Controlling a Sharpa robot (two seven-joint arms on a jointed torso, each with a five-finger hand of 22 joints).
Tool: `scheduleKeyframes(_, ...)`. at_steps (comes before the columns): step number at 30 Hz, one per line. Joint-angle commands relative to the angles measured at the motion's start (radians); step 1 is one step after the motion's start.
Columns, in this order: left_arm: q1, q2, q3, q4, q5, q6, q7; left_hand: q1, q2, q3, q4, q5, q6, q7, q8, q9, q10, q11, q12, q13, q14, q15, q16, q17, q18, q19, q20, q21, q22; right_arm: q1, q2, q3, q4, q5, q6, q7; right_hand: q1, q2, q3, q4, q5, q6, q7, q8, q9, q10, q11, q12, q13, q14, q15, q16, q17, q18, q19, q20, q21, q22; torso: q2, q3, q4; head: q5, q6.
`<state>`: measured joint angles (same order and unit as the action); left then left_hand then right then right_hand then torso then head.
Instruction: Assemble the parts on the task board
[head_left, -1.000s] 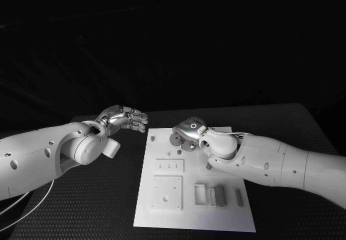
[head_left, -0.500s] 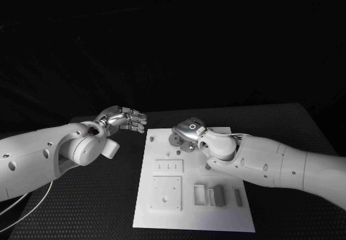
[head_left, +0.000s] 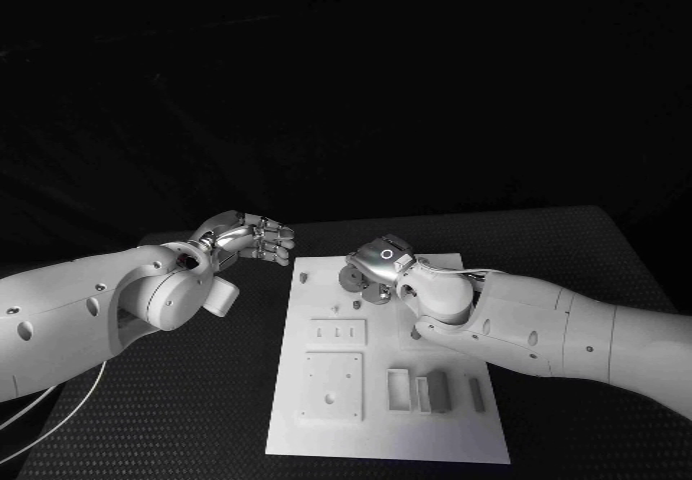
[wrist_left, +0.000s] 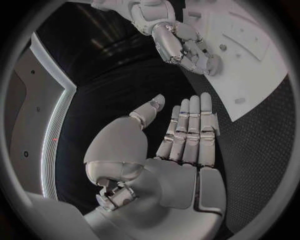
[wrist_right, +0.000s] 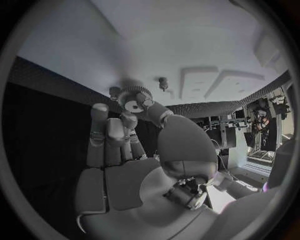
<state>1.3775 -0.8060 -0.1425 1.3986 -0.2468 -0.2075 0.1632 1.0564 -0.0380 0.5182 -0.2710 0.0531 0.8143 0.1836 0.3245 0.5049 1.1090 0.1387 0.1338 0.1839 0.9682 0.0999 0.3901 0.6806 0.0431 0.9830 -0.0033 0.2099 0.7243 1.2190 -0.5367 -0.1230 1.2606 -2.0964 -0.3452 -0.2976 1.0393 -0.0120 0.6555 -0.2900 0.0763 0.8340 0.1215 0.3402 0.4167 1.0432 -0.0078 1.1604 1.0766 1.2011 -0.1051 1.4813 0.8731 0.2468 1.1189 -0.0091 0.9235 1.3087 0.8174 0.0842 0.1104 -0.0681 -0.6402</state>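
R hand pinching gear part over task board.

Both arms reach in from either side, hands near each other at the far end.

The left hand hangs with palm bare, its fingers straight and side by side, thumb apart, nothing held. The right hand is turned downward, its fingers curled and pinching a small round toothed part between thumb tip and fingertips. Both forearms slope inward from the picture's edges.
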Motion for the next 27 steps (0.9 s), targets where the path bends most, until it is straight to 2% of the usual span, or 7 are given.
scheduleKeyframes(1,0.001,0.001,0.001,0.002,-0.001,0.013,0.009,-0.01,-0.002,-0.001,0.002,0.0,0.0,0.008,-0.007,0.0,0.007,0.0,-0.006,0.001,0.006,0.002,-0.006,0.002,0.016,-0.005,0.006,-0.003,0.001,-0.008,-0.004,-0.006,0.0,-0.018,0.042,-0.02,0.008,0.001,0.005,0.002,0.003,0.205,-0.027,0.011,0.089,0.0,-0.005,0.0,-0.002,-0.002,-0.007,0.0,0.001,0.015,0.0,-0.006,0.001,0.016,0.0,-0.0001,0.005,0.001,0.0)
scheduleKeyframes(24,0.001,0.002,0.001,-0.001,-0.001,0.013,0.01,-0.01,-0.002,-0.001,0.002,0.0,0.0,0.008,-0.007,0.001,0.008,0.0,-0.009,0.003,0.007,0.003,-0.009,0.005,0.016,-0.005,0.006,-0.004,0.003,-0.01,-0.013,-0.006,0.016,-0.018,0.017,-0.042,0.007,0.0,0.005,0.002,0.003,0.205,-0.027,0.011,0.089,0.001,-0.006,0.0,-0.002,-0.002,-0.008,0.0,0.001,0.015,0.001,-0.006,0.002,0.016,0.001,-0.0004,0.0064,0.0,-0.001)
scheduleKeyframes(27,0.001,0.003,0.001,-0.003,-0.001,0.014,0.01,-0.01,-0.002,-0.001,0.002,0.0,0.0,0.008,-0.007,0.001,0.008,0.0,-0.009,0.003,0.007,0.003,-0.009,0.006,0.016,-0.005,0.006,-0.005,0.003,-0.01,-0.014,-0.006,0.017,-0.018,0.016,-0.043,0.007,0.0,0.005,0.002,0.003,0.205,-0.027,0.011,0.089,0.001,-0.006,0.0,-0.002,-0.002,-0.008,0.0,0.001,0.015,0.001,-0.006,0.002,0.016,0.001,-0.0006,0.0049,-0.001,-0.001)
